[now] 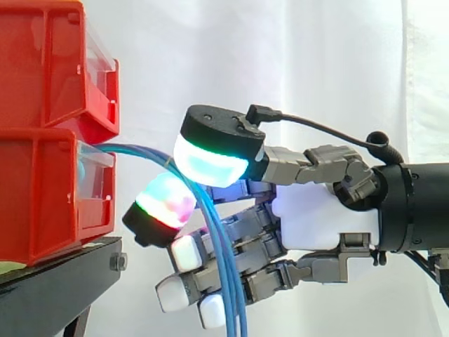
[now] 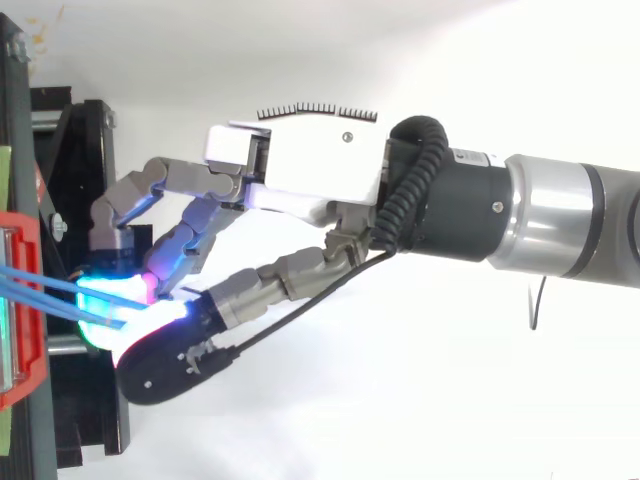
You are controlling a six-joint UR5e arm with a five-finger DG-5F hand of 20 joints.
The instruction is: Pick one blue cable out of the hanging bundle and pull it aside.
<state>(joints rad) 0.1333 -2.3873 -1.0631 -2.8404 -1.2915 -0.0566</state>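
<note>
A bundle of thin blue cables (image 1: 219, 246) comes out of the lower red bin (image 1: 42, 196), arches over and hangs down in front of the curled lower fingers. In the side view the hand (image 1: 316, 217) reaches in from the right. Its thumb pad (image 1: 210, 160) glows cyan and green just above a finger pad (image 1: 165, 203) glowing red and green, and the cables pass through the narrow gap between the two. From above, the blue cables (image 2: 45, 288) run from the bin's front into the glowing pads (image 2: 105, 305), where the hand (image 2: 300, 170) pinches them.
Two red bins are stacked at the left, the upper red bin (image 1: 49, 63) over the lower one, on a black stand (image 1: 56, 281). A white curtain hangs behind. The arm (image 2: 540, 215) stretches in from the right.
</note>
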